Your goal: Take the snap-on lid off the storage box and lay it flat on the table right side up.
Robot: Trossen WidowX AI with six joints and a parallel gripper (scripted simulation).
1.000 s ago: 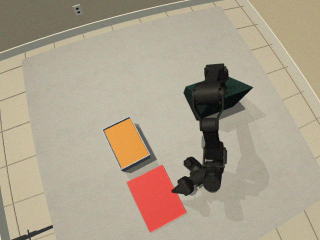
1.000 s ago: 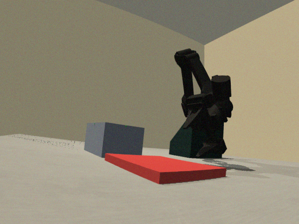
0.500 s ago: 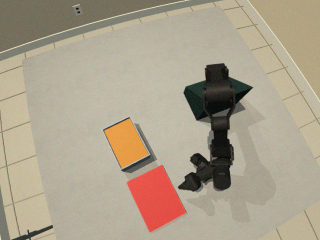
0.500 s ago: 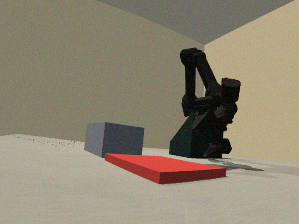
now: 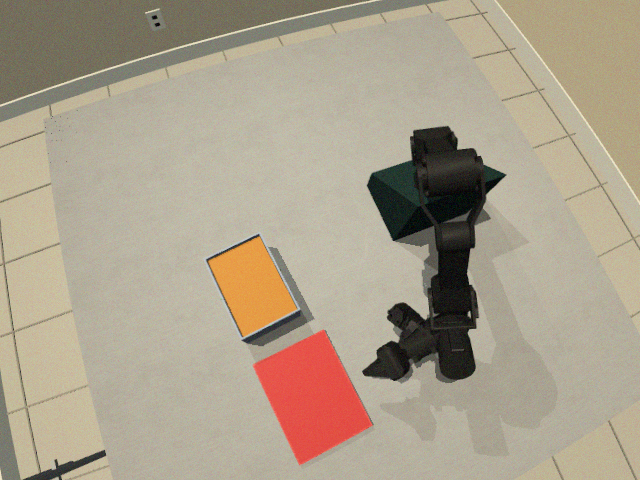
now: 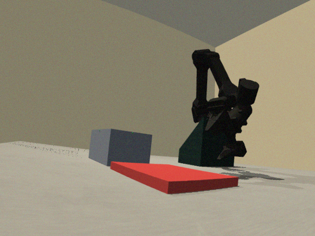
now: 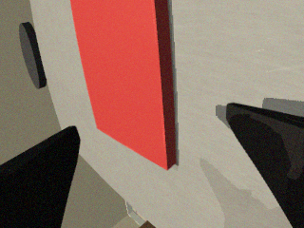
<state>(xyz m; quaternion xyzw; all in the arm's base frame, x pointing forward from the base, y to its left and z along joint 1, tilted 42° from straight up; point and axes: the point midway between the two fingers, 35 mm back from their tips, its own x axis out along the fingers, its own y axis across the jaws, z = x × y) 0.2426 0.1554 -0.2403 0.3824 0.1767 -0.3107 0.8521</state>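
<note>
Lid (image 5: 313, 397) (image 6: 175, 175) (image 7: 125, 71): lies flat on the table (image 5: 155, 180) (image 6: 76, 198) (image 7: 223, 38), broad plain face up, just beside one short end of the storage box (image 5: 271, 326) (image 6: 129, 147). In the top view its long axis runs steeply from upper left to lower right, roughly parallel to that of the box. Gripper (image 5: 377, 342) (image 6: 213, 144) (image 7: 154, 122): jaws wide apart, nothing between them; positioned off one long side of the lid, clear of it. Lid form: shallow rectangular slab, matt red, straight edges, darker shaded sides. Box form: upright, open-topped, smooth blue-grey walls, thin rim, flat orange interior (image 5: 253, 286). Arm (image 5: 452, 268) (image 6: 202, 81): black, rounded housings, on a dark green, faceted base (image 5: 382, 206) (image 6: 189, 152). Table surface: pale grey, faintly mottled, small dark specks near one corner; arm casts soft-toned shadows across it. Room: cream tiled floor (image 5: 31, 289), plain walls in olive-grey and tan, grey ceiling (image 6: 211, 17), white outlet (image 5: 155, 19) on the darker wall.
</note>
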